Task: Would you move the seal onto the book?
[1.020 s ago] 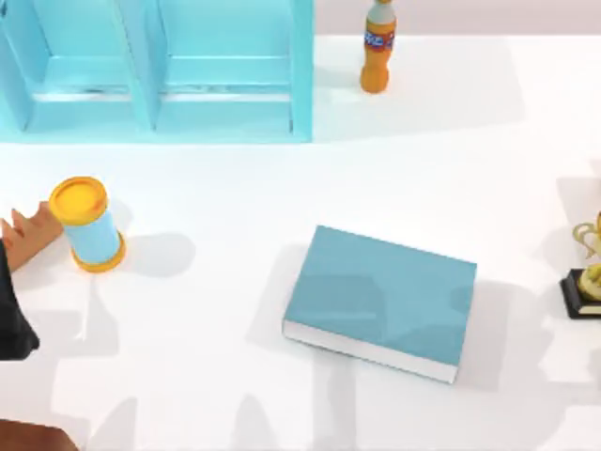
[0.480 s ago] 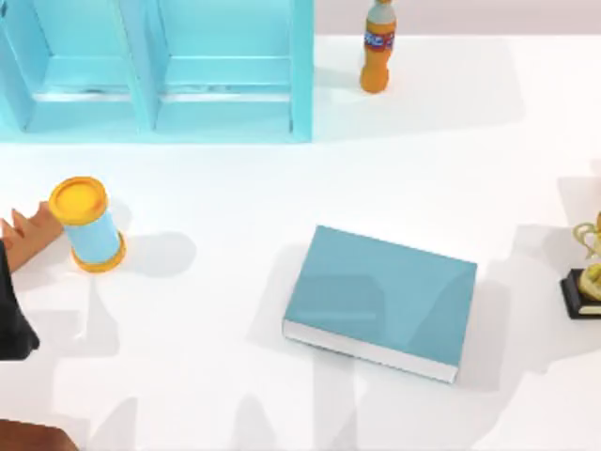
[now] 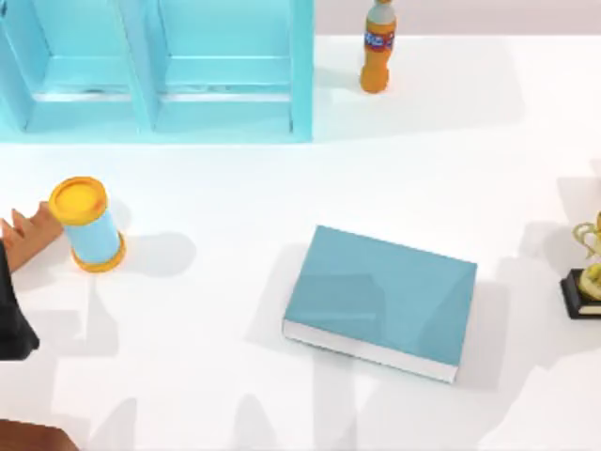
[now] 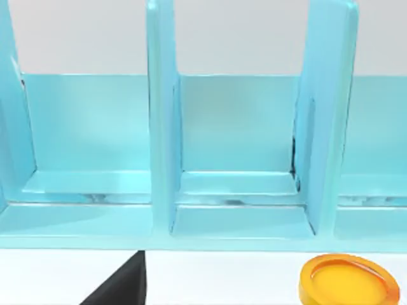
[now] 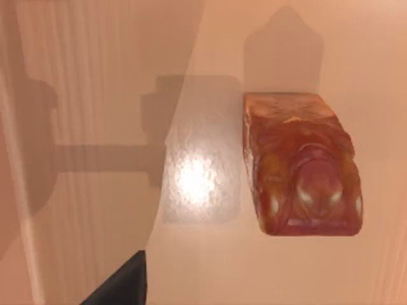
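White counter, seen from above. Light-blue shelf unit: stands along the far edge at the left, its open compartments facing the viewer; the left wrist view looks straight into them. Book: teal cover up, white page edges toward the near side, lying flat and slightly turned near the middle of the counter. Blue canister with a yellow lid: at the left, in front of the shelf unit. Orange bottle: upright at the far edge, just right of the shelf unit. Gold trophy on a black base: at the right edge, well apart from the book.

Left arm: at the left edge, near the canister; a dark part of the left hand faces the shelf. Right hand: a dark corner of it appears above the seal, not touching it. For both hands, open or closed cannot be told. The seal, orange-brown with a dark red carved top, rests on a pale surface, probably the counter, not on the book.
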